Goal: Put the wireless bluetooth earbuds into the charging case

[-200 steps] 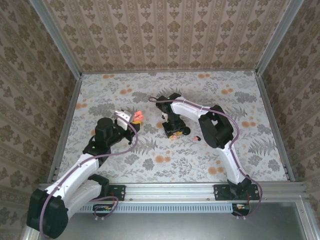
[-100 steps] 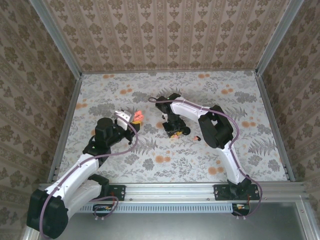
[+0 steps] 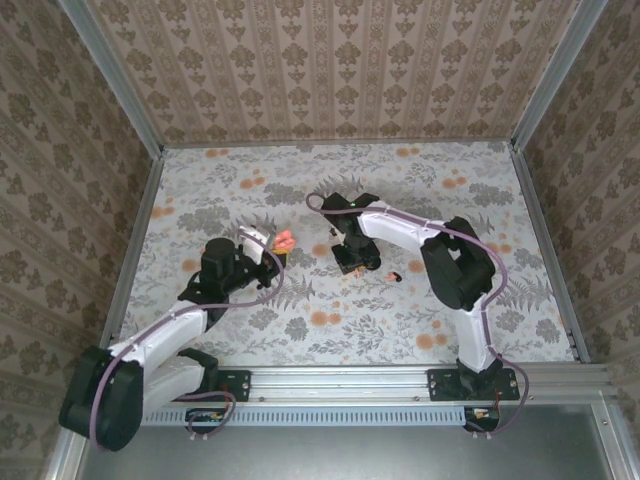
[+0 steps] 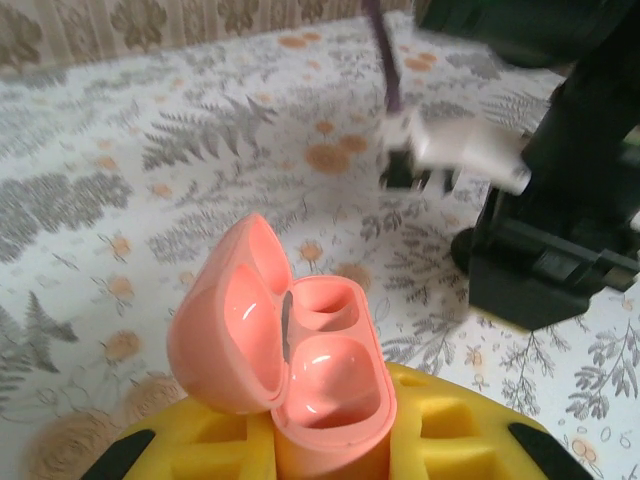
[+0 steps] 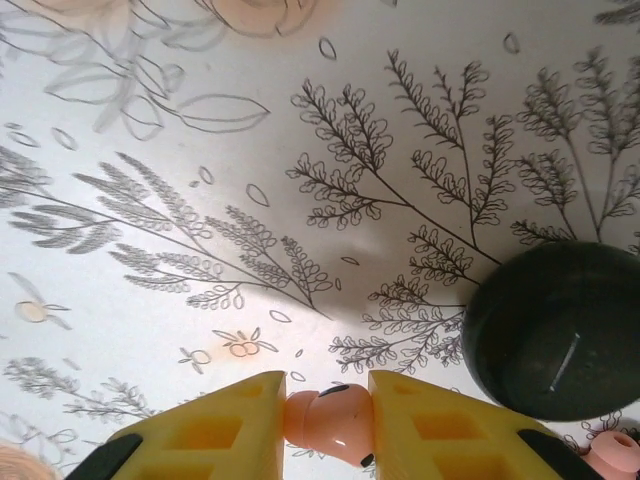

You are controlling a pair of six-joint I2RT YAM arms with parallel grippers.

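Observation:
The salmon-pink charging case [image 4: 320, 350] stands upright with its lid swung open to the left and both wells bare. My left gripper [image 4: 325, 445] is shut on its lower body with yellow pads. In the top view the case [image 3: 284, 240] is held left of centre, above the table. My right gripper [image 5: 325, 415] is shut on a small pink earbud [image 5: 335, 420] with black marks, just above the table. In the top view this gripper [image 3: 352, 264] points down at mid-table. A second pink earbud [image 5: 618, 452] lies at the lower right, beside the disc.
A black round disc [image 5: 555, 330] lies on the floral table right of my right gripper's fingers, close to them. In the top view the second earbud [image 3: 397, 276] rests right of that gripper. Patterned walls and metal rails [image 3: 140, 250] bound the table.
My right gripper has closed onto the earbud. The left arm has carried the open case slightly to the right, toward the centre. The right arm's elbow has swung to the right.

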